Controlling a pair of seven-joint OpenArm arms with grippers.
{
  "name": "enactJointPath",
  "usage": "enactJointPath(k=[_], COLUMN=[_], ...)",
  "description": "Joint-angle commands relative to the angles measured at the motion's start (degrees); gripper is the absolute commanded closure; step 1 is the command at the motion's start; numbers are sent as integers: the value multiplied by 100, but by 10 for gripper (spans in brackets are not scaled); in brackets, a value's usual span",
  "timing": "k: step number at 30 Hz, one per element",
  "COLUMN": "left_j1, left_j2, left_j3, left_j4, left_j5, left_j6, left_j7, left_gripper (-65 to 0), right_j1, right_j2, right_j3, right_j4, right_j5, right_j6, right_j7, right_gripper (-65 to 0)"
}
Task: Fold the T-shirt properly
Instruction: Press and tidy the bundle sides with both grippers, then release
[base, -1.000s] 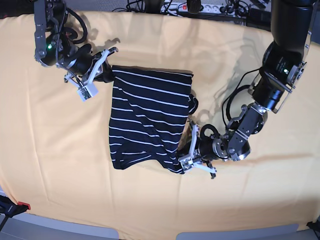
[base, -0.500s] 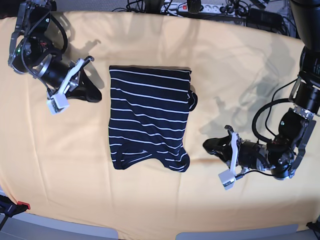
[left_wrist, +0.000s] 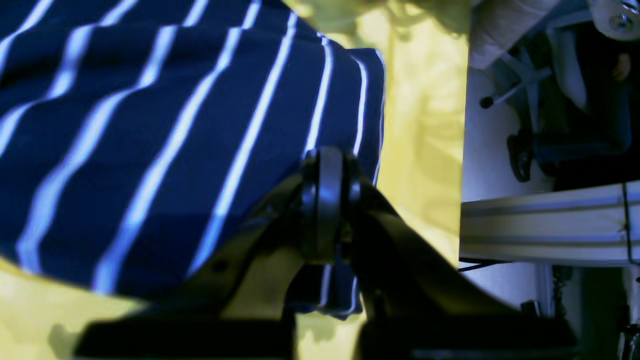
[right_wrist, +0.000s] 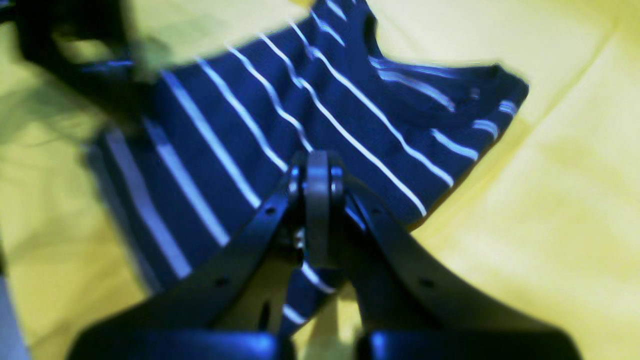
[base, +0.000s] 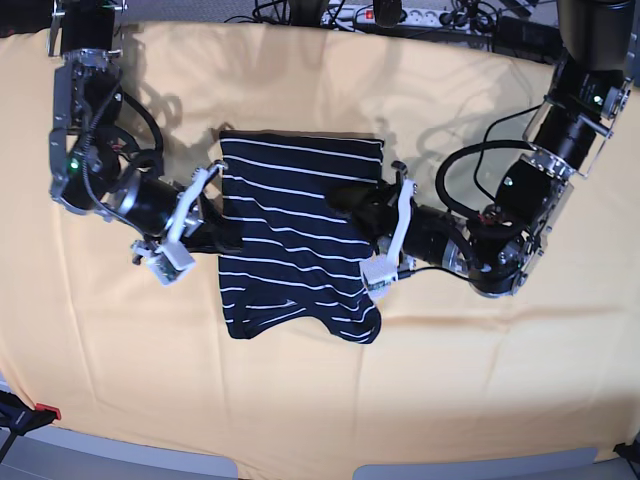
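The dark navy T-shirt (base: 300, 230) with thin white stripes lies folded into a tall rectangle on the yellow cloth. My right gripper (base: 225, 238) is at the middle of its left edge. My left gripper (base: 358, 212) is at the middle of its right edge. In the right wrist view the fingers (right_wrist: 317, 165) are pressed together over the striped fabric (right_wrist: 325, 100). In the left wrist view the gripper (left_wrist: 325, 160) is also shut, near the shirt's (left_wrist: 150, 125) edge. The fabric runs under both pairs of fingertips, so the pinch itself is hidden.
A yellow-orange cloth (base: 330, 400) covers the table. Power strips and cables (base: 400, 18) lie along the back edge. A red clamp (base: 46, 411) sits at the front left corner. The left wrist view shows the table's edge (left_wrist: 462, 150) with floor and chair legs beyond.
Both arms have swung in from the sides of the table to the middle of the shirt's left and right edges. Their jaws, shut half a second ago, still stand shut.
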Motion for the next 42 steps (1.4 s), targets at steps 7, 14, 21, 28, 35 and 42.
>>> enactJointPath(k=[7,14,21,28,35,42], left_j1=[317,1152,1722,1652,975,754], left_j2=[-37,-42,-55,-138,-706,-984], left_j3=[-81,-81,-81,-85,-87,-240], left_j4=[68,63,63,72,280,299], left_j5=[625,2350,2846,2979,2671,1987], left_j6=[-34,-34,-34,-34,-34,-34], left_j7=[-490,-1504,-1825,-1805,-1810,-1541], left_gripper=[0,0,0,0,0,0], right_j1=[1097,1659,1714,1884,2006,1978], right_j2=[50,44,22,-44,-44,35], right_j3=[-769,-1095,-1095,-1064,-212,809], right_j4=[-1314,-2210,-2645,-2649,-2194,-2065], right_j5=[-586,-1244,-1764,-2524,-1322,1565], right_j6=[30,30,-227,-2229,-1694,30], right_j7=[688,1263,1674,1766,1008,-1032], right_gripper=[0,0,0,0,0,0])
